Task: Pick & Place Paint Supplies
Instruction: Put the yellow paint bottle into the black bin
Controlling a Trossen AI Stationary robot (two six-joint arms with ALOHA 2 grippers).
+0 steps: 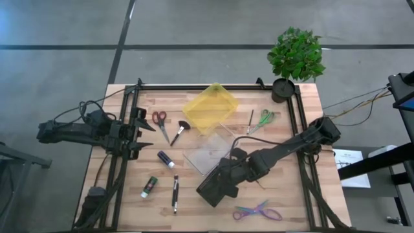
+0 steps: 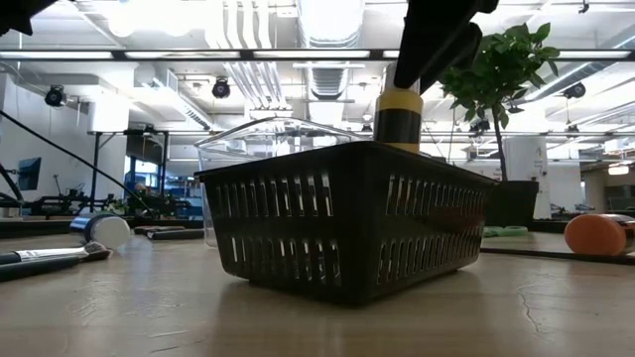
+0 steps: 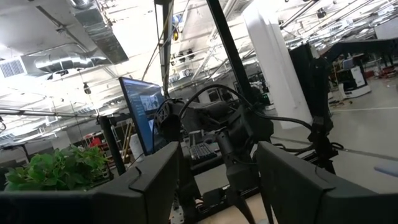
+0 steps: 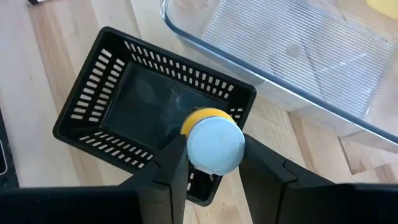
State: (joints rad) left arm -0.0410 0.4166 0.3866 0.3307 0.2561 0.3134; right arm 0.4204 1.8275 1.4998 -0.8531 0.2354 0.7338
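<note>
On the bench [image 1: 291, 200], nearest the 6 o'clock edge, lies one pair of purple scissors [image 1: 259, 211]. Just beyond stands one black basket [image 1: 217, 188], and above it hangs the right end effector [image 4: 213, 155], pinching one paint bottle [image 4: 214, 143] by its white cap (a yellow band shows beneath the cap) over the basket's open inside. Toward 8 o'clock lie two more bottles, a green one [image 1: 149, 187] and a dark blue one [image 1: 165, 159], with two dark brushes [image 1: 174, 193] between them and the basket. One clear tray [image 1: 207, 154] sits at the middle, touching the basket's far side. Past it, toward 12 o'clock, are one yellow tray [image 1: 210, 108], a third brush [image 1: 180, 131], red scissors [image 1: 160, 123] and green scissors [image 1: 264, 120]. One potted plant [image 1: 295, 58] stands at 1 o'clock. The left end effector [image 1: 143, 133] waits at 9 o'clock, fingers spread, holding nothing. The bench top is pale wood planks inside a black frame; around it, grey floor, and overhead, bright ceiling lights and ducts.
</note>
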